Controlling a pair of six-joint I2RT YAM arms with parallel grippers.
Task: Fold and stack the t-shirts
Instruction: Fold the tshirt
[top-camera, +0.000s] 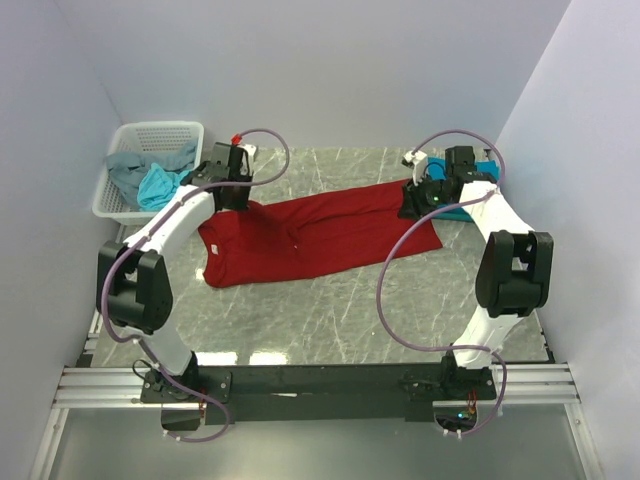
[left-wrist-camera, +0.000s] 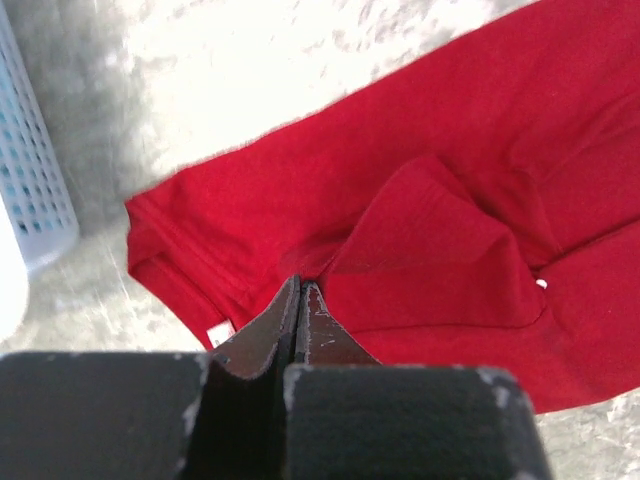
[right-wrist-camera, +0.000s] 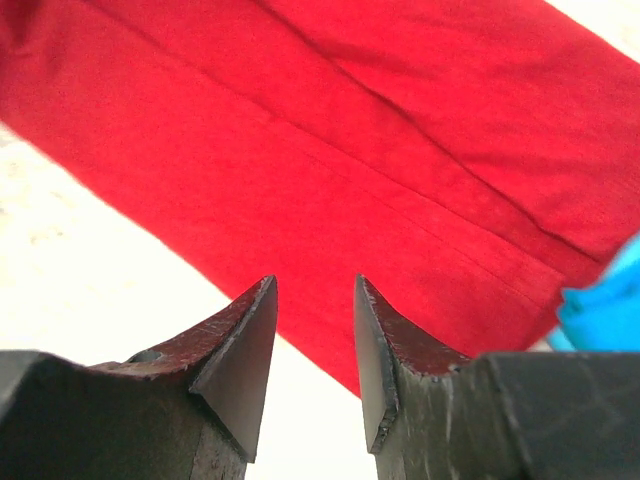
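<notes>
My left claw (left-wrist-camera: 300, 292) is clenched on a fold of the dark red t-shirt (left-wrist-camera: 430, 240); my right claw (right-wrist-camera: 315, 290) hangs released above its edge, with the teal-blue t-shirt (right-wrist-camera: 605, 305) just to the right.

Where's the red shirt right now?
Top view: dark red t-shirt lies stretched across mid-table, left end at the left gripper near the white basket, right end under the right gripper beside a teal t-shirt.

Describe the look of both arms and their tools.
The left arm and right arm have white links and black joint housings. A purple-grey cable loops along each; the left one carries a red fitting. The left tool and right tool are black, with two tapered, scuffed fingers.
</notes>
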